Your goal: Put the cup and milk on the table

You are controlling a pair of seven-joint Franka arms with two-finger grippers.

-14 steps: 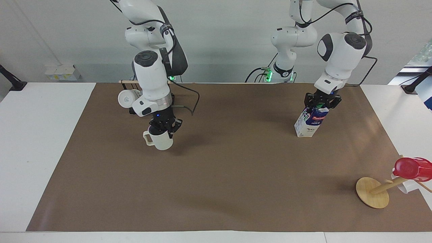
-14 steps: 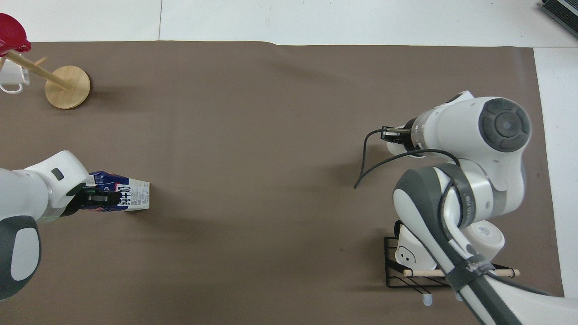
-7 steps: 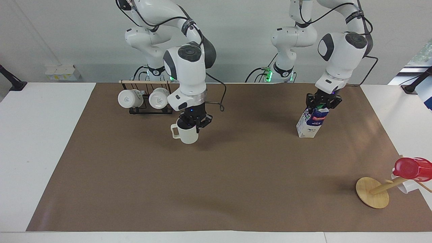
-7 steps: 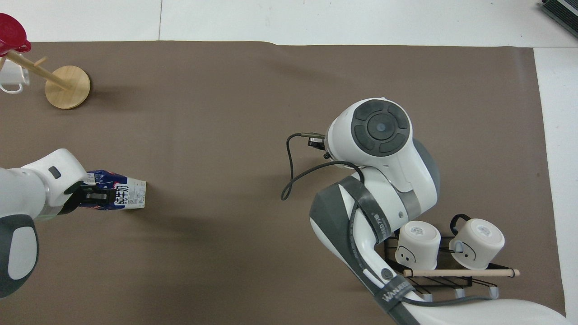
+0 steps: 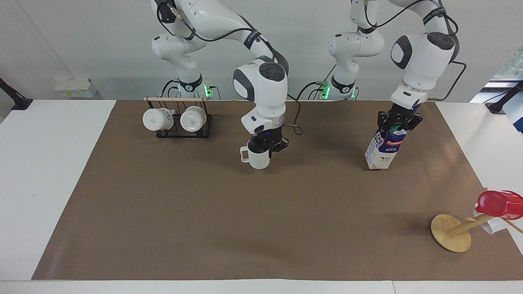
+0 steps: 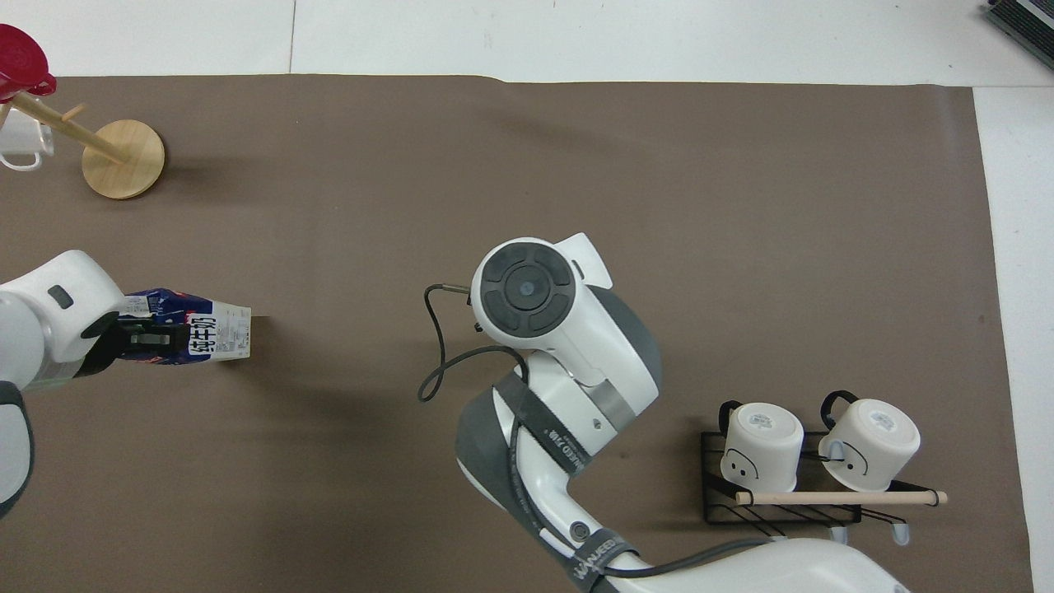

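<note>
The cream-white cup [image 5: 258, 159] hangs upright in my right gripper [image 5: 267, 144], which is shut on its rim, low over the middle of the brown paper sheet on the table [image 5: 245, 228]. In the overhead view the right arm's wrist hides the cup and that gripper. The blue-and-white milk carton [image 5: 384, 150] is tilted, with my left gripper [image 5: 399, 125] shut on its gable top, over the paper toward the left arm's end. I cannot tell whether its base touches the paper. The carton [image 6: 216, 336] and the left gripper [image 6: 136, 342] also show in the overhead view.
A black wire rack [image 5: 177, 131] with two bright white mugs stands near the right arm's base; it also shows in the overhead view [image 6: 778, 511]. A round wooden disc with a peg [image 5: 449, 240] bearing a glossy red cup [image 5: 499, 203] stands at the left arm's end, farther from the robots.
My right gripper has carried the cup from beside the rack toward the middle of the table, uncovering the rack. My left gripper has shifted the milk slightly toward the left arm's end.
</note>
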